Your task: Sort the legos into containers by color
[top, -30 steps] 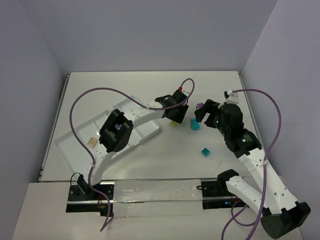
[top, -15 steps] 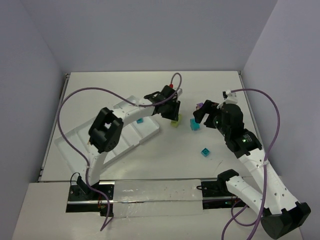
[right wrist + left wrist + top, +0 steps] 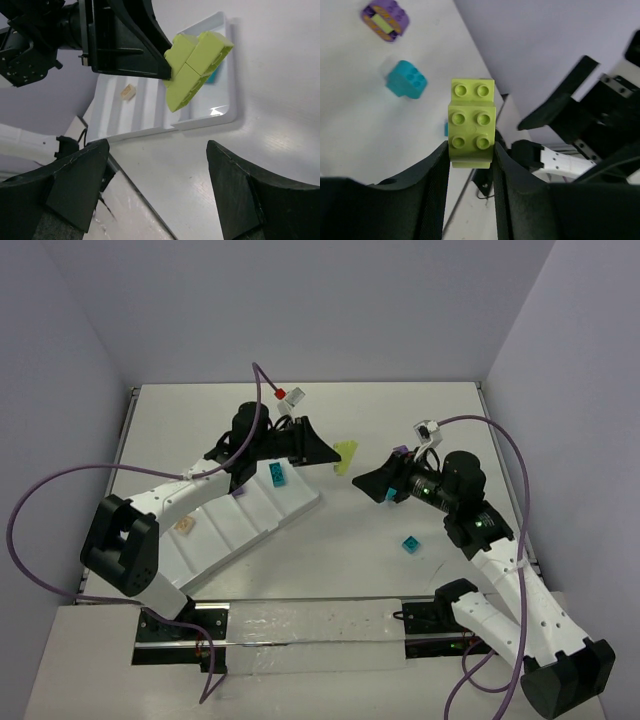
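One lime-green lego (image 3: 471,125), six studs showing, perhaps two stacked | clamped in left gripper (image 3: 470,154) | right gripper (image 3: 157,150) spread wide

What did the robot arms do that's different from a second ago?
The left gripper grabbed the lime-green brick off the table and lifted it, and its arm swung left, toward the tray. The open right gripper turned and reached a little leftward. The purple brick and the teal brick on the table stayed put, as did the beige brick in the tray.
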Robot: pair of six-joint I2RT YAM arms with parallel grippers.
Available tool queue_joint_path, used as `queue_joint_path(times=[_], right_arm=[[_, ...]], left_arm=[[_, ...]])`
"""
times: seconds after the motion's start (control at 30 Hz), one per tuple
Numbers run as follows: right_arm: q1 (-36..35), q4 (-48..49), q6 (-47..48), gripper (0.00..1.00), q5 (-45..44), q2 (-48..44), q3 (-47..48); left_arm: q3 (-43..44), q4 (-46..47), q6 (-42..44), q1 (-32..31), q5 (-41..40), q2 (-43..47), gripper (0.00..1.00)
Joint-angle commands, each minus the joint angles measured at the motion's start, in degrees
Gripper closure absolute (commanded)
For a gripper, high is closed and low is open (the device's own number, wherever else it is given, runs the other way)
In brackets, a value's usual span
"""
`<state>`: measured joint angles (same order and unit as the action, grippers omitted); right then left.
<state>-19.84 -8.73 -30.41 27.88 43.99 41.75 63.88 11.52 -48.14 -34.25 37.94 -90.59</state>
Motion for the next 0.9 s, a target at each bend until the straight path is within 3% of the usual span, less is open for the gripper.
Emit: queue_joint_path(times=[0.0, 0.2, 0.77, 0.87], right_arm=[[0.3, 7.9, -1.6, 0.15, 6.4, 2.3, 1.0], [0.7, 10.7, -5.3, 0.15, 5.7, 3.3, -0.2], [3.0, 18.3, -11.0, 0.14, 9.9, 3.7, -2.9], [3.0, 20.5, -13.1, 0.14, 8.5, 3.7, -3.4]], left_arm=[[-0.9, 9.3, -4.3, 0.8, 7.6, 1.7, 1.0], [-2.3, 15.5, -7.7, 0.9, 11.4, 1.8, 1.0], [3.8, 11.5, -4.4, 1.8, 15.4, 2.0, 1.0], [5.5, 7.2, -1.6, 1.9, 15.5, 2.0, 1.0]])
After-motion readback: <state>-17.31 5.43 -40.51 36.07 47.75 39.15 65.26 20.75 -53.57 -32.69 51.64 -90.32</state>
